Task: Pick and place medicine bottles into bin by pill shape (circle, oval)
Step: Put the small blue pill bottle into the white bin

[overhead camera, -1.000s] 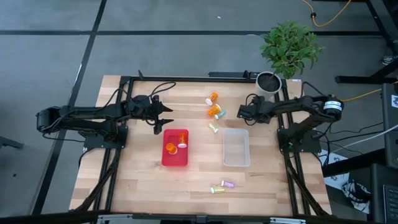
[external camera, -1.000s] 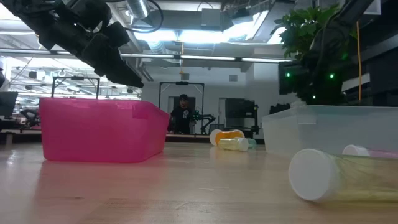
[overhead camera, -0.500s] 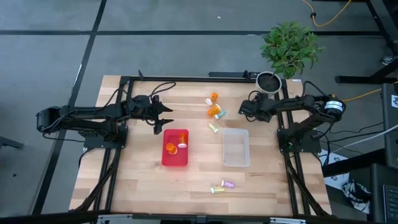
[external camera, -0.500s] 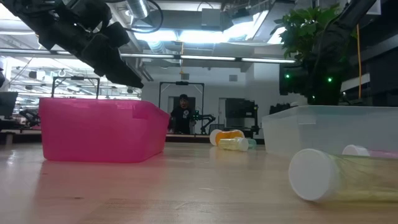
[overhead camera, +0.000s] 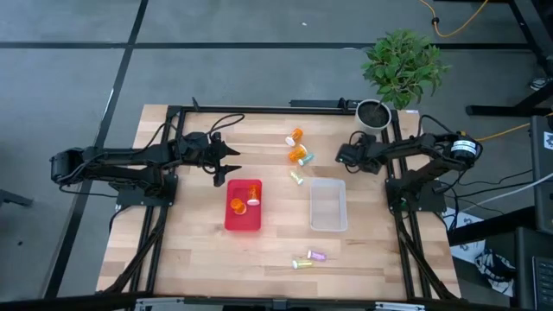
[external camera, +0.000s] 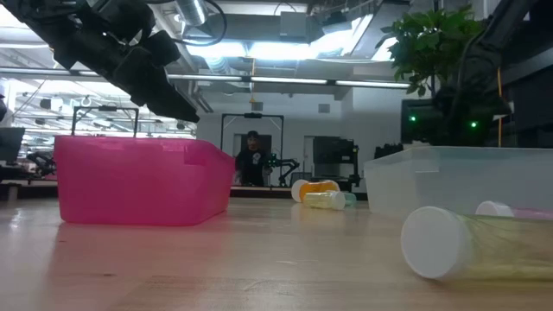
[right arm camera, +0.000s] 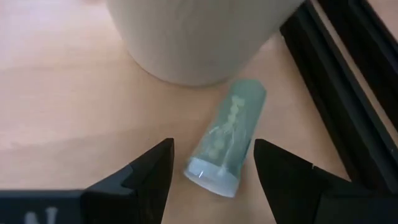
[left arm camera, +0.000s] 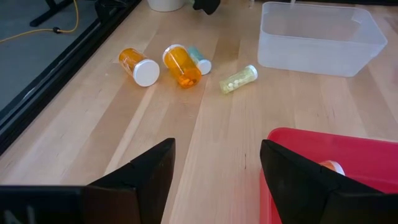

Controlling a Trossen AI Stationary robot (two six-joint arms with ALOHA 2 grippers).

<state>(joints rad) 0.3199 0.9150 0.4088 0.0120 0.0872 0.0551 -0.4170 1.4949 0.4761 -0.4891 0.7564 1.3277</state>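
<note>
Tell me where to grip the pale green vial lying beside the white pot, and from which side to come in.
Grip the pale green vial across the middle of its barrel, coming straight down from above. It lies on its side on the wooden table, close by the white pot, so a sideways approach looks blocked there. The right gripper has its fingers open either side of the vial's near end.

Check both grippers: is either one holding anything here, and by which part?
Nothing is held. The right gripper stands open over a pale green translucent bottle lying beside the white pot, not touching it. The left gripper is open and empty.
</note>
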